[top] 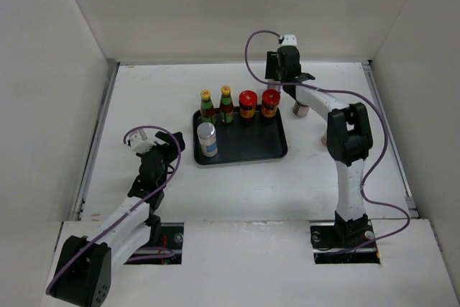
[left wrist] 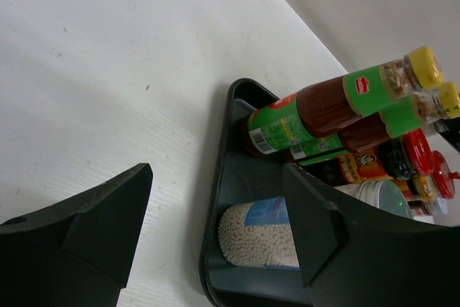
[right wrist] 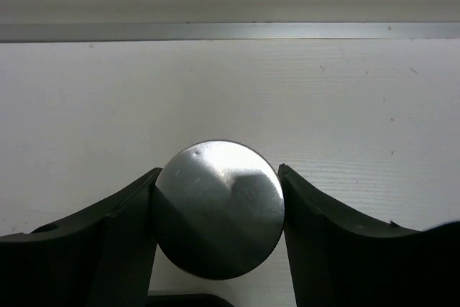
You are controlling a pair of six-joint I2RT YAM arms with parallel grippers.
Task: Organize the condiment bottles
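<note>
nearest us, the left gripper (left wrist: 215, 177) hangs spread and empty, just left of the black tray (top: 244, 157). in the tray's near-left corner we see 1 white shaker jar (top: 207, 139); along its far edge stand 2 yellow-capped sauce bottles (top: 206, 108), then 2 red-lidded jars (top: 247, 104). beyond, right of the tray, the right gripper (right wrist: 218, 174) pinches a grey-lidded shaker jar (right wrist: 215, 221).
</note>
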